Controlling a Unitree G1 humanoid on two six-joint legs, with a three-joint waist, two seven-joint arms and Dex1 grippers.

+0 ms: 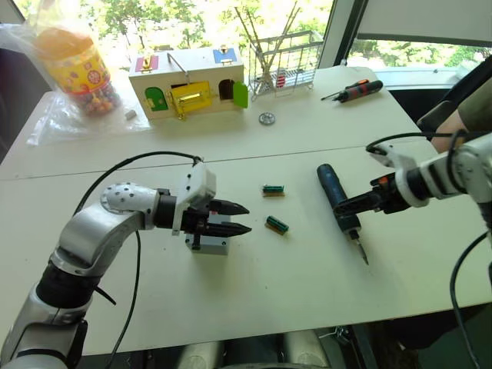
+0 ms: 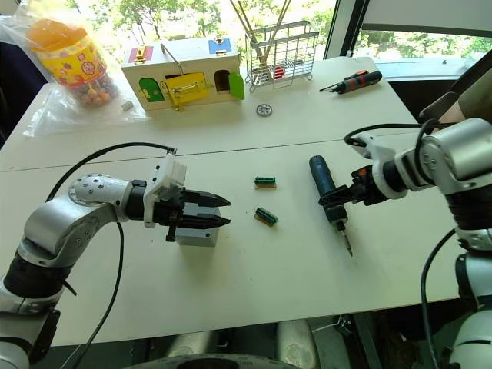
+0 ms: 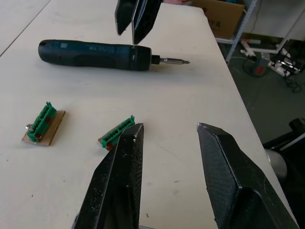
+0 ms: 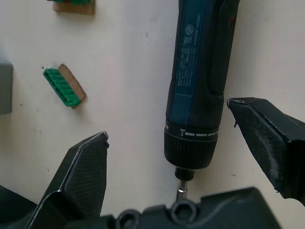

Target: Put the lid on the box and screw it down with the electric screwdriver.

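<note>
The electric screwdriver (image 1: pixel 339 201) lies flat on the white surface (image 1: pixel 307 284), bit toward the near edge; the right pincer (image 4: pixel 174 143) hovers at its collar with fingers spread wide on either side, gripping nothing; the left pincer (image 1: pixel 234 218) is held over the grey box (image 1: pixel 209 243), its two black fingers (image 3: pixel 119 186) parted and empty; the box sits on the surface beneath that wrist; two green connector pieces (image 1: pixel 277 224) lie between the box and the screwdriver, apart from both.

One electric screwdriver (image 1: pixel 337 197), one grey box (image 2: pixel 197 235), two green connectors (image 1: pixel 273 190), two grippers (image 1: pixel 238 218)
</note>
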